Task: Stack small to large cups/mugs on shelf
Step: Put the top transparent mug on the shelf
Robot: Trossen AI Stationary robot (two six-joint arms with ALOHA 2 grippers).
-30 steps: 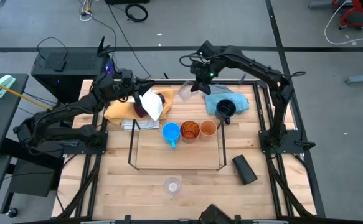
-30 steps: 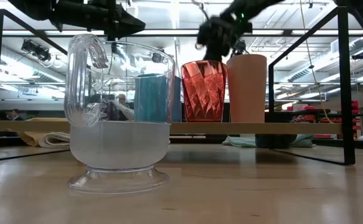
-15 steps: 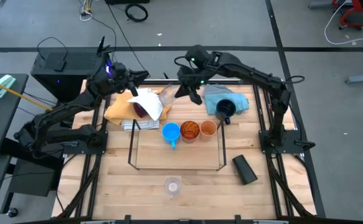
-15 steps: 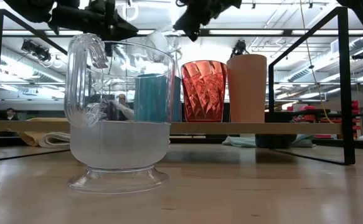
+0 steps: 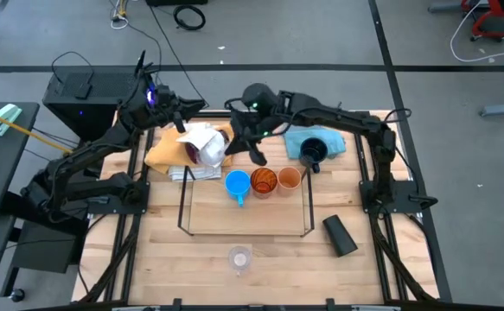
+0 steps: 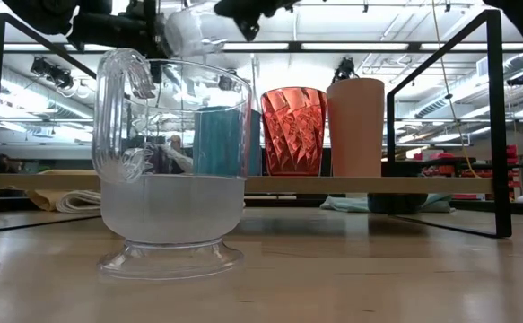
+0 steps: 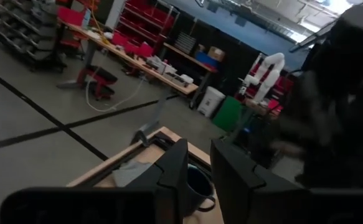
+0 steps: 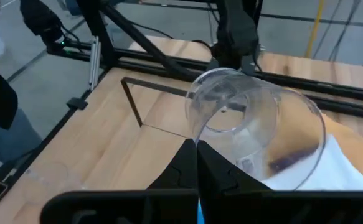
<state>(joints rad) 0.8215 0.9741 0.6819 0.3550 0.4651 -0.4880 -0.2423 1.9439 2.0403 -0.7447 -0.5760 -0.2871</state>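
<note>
Nearest, before the low black wire shelf [image 5: 182, 207], a clear footed glass mug [image 6: 171, 166] waits on the desk. On the shelf stand the light-blue mug [image 5: 237, 184], amber tumbler [image 5: 264, 180] and orange cup [image 5: 289, 178]. Behind it, the right pincer [image 8: 197, 163] pinches a clear cup [image 8: 256, 127], apparently for stacking; the left pincer [image 7: 197, 165], slightly parted and empty, hovers above the cloths.

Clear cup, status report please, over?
Right gripper shut on clear cup, above cloths. Left gripper raised, empty. Three cups on shelf.
</note>
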